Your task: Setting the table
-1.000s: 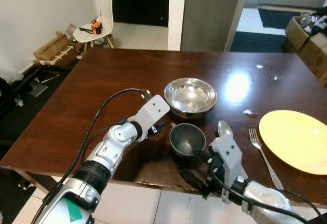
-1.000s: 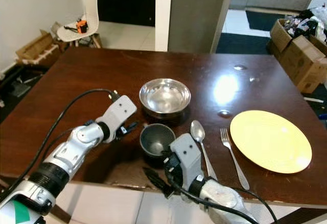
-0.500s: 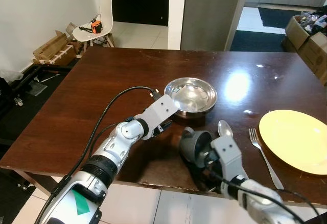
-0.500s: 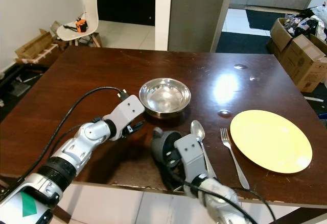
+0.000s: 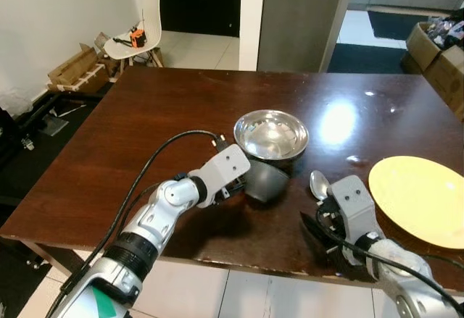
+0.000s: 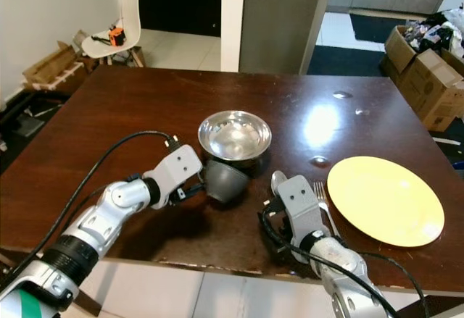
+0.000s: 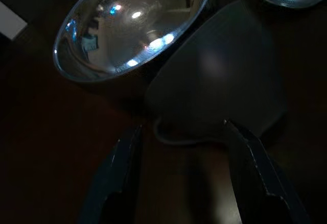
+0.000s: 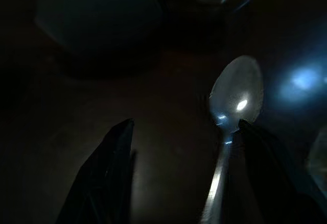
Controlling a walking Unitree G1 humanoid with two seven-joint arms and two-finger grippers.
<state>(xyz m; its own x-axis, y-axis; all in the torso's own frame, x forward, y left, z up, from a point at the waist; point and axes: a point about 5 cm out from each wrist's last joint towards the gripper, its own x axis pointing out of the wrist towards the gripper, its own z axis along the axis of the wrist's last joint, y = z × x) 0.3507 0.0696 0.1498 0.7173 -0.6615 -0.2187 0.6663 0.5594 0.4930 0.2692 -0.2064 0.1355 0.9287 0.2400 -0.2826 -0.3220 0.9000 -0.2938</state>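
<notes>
A dark grey cup [image 5: 266, 181] lies tipped over on the brown table [image 5: 145, 130], leaning against a shiny steel bowl [image 5: 270, 134]; its mouth is hidden. My left gripper [image 5: 235, 185] is open right beside it. In the left wrist view the cup [image 7: 219, 81] and its handle sit just past the spread fingertips. My right gripper [image 5: 317, 224] is open near the table's front edge, holding nothing. It points at a spoon [image 8: 235, 94], with the cup off to one side. Beside the spoon [image 5: 319, 182] are a fork [image 6: 323, 193] and a yellow plate [image 5: 420, 198].
The table's front edge [image 5: 239, 264] runs just below both arms. A white chair [image 5: 141, 32] and cardboard boxes [image 5: 72, 72] stand on the floor at the far left. More boxes [image 6: 428, 72] sit at the far right. A grey pillar [image 5: 301, 17] rises behind the table.
Half a second ago my right gripper held the cup up. Now it has let go and moved right toward the spoon. The cup lies tipped against the steel bowl, and my left gripper has closed in on it.
</notes>
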